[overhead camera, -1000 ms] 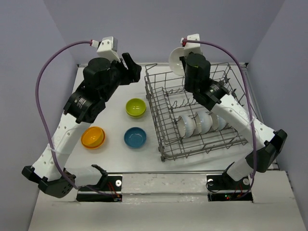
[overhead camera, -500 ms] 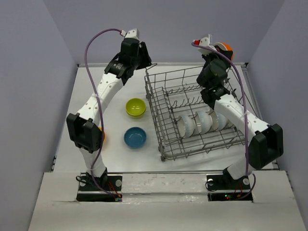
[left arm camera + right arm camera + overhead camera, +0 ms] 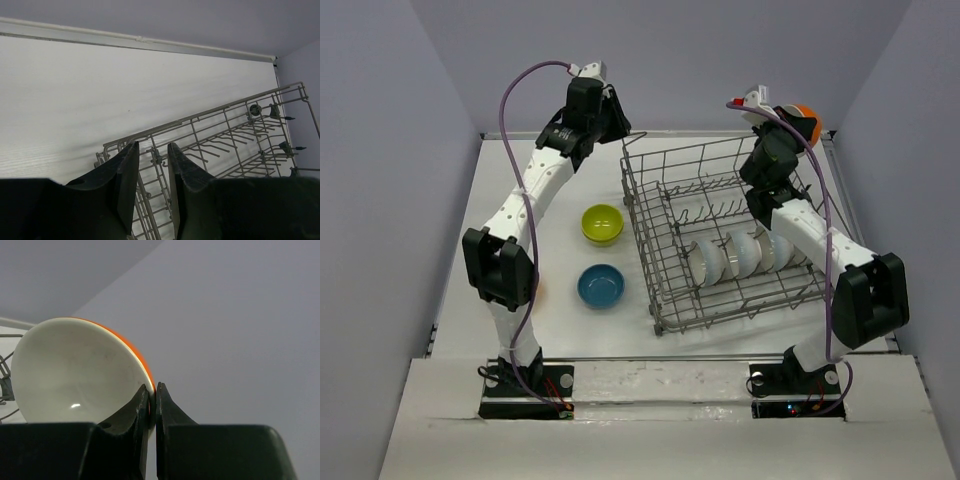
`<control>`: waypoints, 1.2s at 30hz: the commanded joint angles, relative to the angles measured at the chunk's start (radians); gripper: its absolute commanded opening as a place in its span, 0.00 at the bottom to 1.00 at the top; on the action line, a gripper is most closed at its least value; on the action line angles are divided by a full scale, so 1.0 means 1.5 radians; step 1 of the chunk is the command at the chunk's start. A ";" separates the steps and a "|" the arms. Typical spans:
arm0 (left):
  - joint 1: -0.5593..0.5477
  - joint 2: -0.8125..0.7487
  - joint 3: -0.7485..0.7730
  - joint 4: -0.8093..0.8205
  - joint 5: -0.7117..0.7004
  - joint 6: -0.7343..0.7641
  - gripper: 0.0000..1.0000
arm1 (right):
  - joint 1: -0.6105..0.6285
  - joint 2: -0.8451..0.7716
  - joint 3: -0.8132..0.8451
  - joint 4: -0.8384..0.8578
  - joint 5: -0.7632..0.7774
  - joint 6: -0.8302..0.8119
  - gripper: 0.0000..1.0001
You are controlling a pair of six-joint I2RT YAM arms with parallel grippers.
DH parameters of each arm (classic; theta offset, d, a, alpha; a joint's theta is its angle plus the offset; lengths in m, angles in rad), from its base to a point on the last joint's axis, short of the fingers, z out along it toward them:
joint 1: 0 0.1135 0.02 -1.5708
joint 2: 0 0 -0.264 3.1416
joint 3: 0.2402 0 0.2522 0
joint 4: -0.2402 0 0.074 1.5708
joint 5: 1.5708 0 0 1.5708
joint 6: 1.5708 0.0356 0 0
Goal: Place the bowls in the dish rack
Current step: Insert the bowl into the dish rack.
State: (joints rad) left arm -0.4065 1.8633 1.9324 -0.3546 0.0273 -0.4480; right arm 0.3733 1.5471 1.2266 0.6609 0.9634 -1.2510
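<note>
Right claw pinches rim of orange bowl above far right corner of dish rack. Left claw slightly spread, empty, at far left corner. White bowls in rack partly hidden by right arm; count unclear.

A white table sits boxed in by plain lavender-grey walls under soft, even light. Beyond the left fingers its top runs to a pale rail at the back wall's foot. Beyond the right fingers, two bare wall planes meet in a corner.
</note>
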 commanded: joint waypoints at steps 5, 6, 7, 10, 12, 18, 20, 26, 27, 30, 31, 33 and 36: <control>0.006 -0.017 0.013 0.017 0.044 0.010 0.38 | -0.017 0.004 0.020 -0.032 0.015 0.054 0.01; 0.006 -0.025 0.008 0.019 0.046 0.010 0.38 | -0.017 0.007 0.021 -0.039 0.019 0.056 0.01; 0.006 -0.030 0.000 0.025 0.048 0.010 0.38 | -0.017 0.008 0.021 -0.051 0.022 0.059 0.01; 0.006 -0.044 -0.020 0.029 0.043 0.013 0.38 | -0.017 0.012 0.023 -0.080 0.035 0.063 0.01; 0.006 -0.048 -0.027 0.028 0.045 0.013 0.38 | -0.017 0.017 0.025 -0.102 0.044 0.068 0.01; 0.006 -0.066 -0.062 0.048 0.061 0.010 0.38 | -0.017 0.020 -0.011 -0.116 0.060 0.058 0.01; 0.006 -0.065 -0.061 0.048 0.067 0.009 0.38 | -0.017 0.017 -0.022 -0.115 0.060 0.055 0.01; 0.005 -0.068 -0.069 0.051 0.071 0.006 0.38 | -0.017 0.027 -0.035 -0.111 0.062 0.048 0.01; 0.005 -0.068 -0.070 0.052 0.070 0.006 0.38 | -0.017 0.030 -0.037 -0.111 0.060 0.047 0.01; 0.005 -0.069 -0.070 0.053 0.076 0.006 0.38 | -0.023 0.051 -0.034 -0.097 0.067 0.042 0.01; 0.005 -0.070 -0.072 0.053 0.077 0.004 0.38 | -0.031 0.057 -0.030 -0.089 0.070 0.036 0.01; 0.005 -0.072 -0.073 0.056 0.079 0.005 0.38 | -0.053 0.075 -0.014 -0.074 0.081 0.032 0.01; 0.005 -0.072 -0.072 0.056 0.081 0.005 0.38 | -0.069 0.090 0.000 -0.060 0.088 0.036 0.01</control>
State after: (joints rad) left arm -0.3973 1.8309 1.8259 -0.3107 0.1246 -0.4461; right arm 0.3119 1.6680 1.1687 0.4770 1.0531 -1.1816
